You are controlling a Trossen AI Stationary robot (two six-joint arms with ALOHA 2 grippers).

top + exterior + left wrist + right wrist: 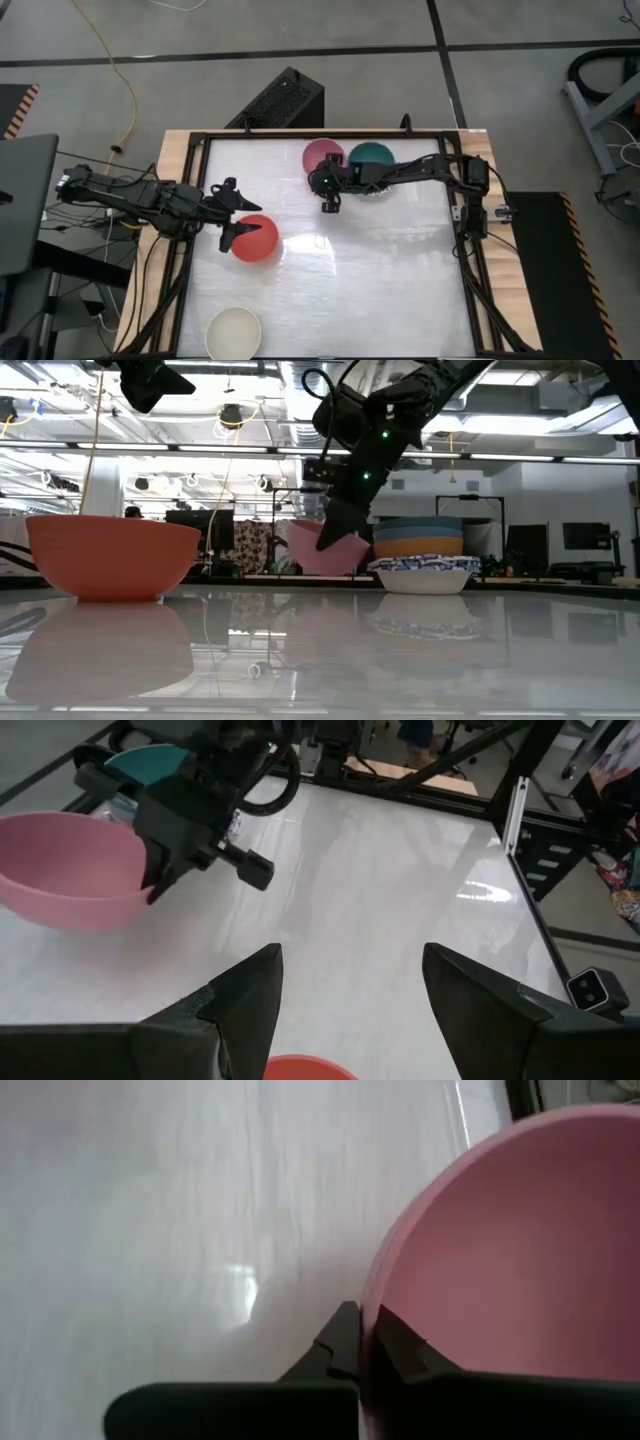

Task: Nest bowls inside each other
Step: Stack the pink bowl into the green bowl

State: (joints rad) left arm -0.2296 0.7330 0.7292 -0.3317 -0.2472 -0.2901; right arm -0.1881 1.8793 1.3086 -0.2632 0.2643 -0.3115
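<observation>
A pink bowl (320,155) sits at the far middle of the table with my right gripper (321,179) shut on it; in the low view the pink bowl (335,553) looks tilted. A teal bowl (372,154) tops a stack (418,538) just to its right, and a white bowl with a blue pattern (425,574) sits lower in the stack. My left gripper (350,990) hangs open above the far-left rim of a red-orange bowl (257,239), touching nothing. A cream bowl (234,333) rests at the near edge. My right gripper pinches the pink bowl's rim (372,1312) on its near side, one finger (400,1348) inside the bowl and the other (340,1342) outside. The fingers slant down from the table's right. The bowl is tilted; whether its base is clear of the table I cannot tell.
The white table top (380,280) lies bare across its middle and near right. A black frame (470,260) runs around the table's edges. My right arm (420,170) reaches over the stack.
</observation>
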